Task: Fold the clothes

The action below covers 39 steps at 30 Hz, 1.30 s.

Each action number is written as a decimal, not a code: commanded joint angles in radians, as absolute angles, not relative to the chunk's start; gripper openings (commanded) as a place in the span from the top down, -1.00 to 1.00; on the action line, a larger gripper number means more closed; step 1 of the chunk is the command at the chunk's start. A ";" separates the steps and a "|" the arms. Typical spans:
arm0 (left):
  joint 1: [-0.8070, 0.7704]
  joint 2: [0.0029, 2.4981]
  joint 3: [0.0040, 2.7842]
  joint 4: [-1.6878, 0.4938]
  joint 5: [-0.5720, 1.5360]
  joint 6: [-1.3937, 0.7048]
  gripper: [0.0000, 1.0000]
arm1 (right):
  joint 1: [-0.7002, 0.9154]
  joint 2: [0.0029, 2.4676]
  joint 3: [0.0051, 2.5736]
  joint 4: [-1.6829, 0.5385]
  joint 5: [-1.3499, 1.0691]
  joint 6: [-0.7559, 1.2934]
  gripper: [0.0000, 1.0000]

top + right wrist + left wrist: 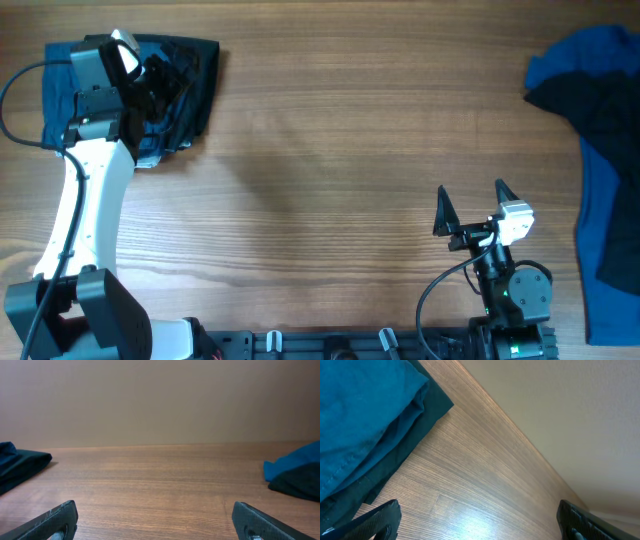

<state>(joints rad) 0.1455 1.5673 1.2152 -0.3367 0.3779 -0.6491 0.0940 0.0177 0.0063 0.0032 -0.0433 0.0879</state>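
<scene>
- Before reaching again, settle on the loose heap (pixel 605 130) of royal blue and black clothes at the right edge as the likely next source, given the folded stack (pixel 195 60) lying at the far left corner.
- Left end effector (pixel 477 510): jaws wide apart, nothing held, poised at the folded stack's edge; not in contact with the cloth.
- Right end effector (pixel 470 205): jaws wide apart, empty, raised over the table right of centre, well apart from the loose heap.
- Pinch only the top garment by a hem or waistband, not a bunch of layers.
- Drag it to the bare middle, spread flat, then fold.
- Tabletop (pixel 320 150): smooth wood-grain, slight glare, probably easy to slide cloth across.
- Plain beige wall (pixel 160 400) behind.
</scene>
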 commanded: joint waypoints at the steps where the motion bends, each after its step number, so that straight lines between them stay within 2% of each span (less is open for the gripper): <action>1: 0.142 1.567 1.212 -0.334 0.369 -0.644 -1.00 | 0.098 0.016 0.005 0.004 -0.026 0.088 -0.99; 24: 0.145 1.541 1.212 -0.348 0.368 -0.644 -1.00 | 0.098 0.016 0.006 0.004 -0.026 0.088 -1.00; 39: 0.149 1.072 1.165 -0.602 0.368 -0.644 -0.99 | 0.098 0.016 0.006 0.004 -0.026 0.088 -1.00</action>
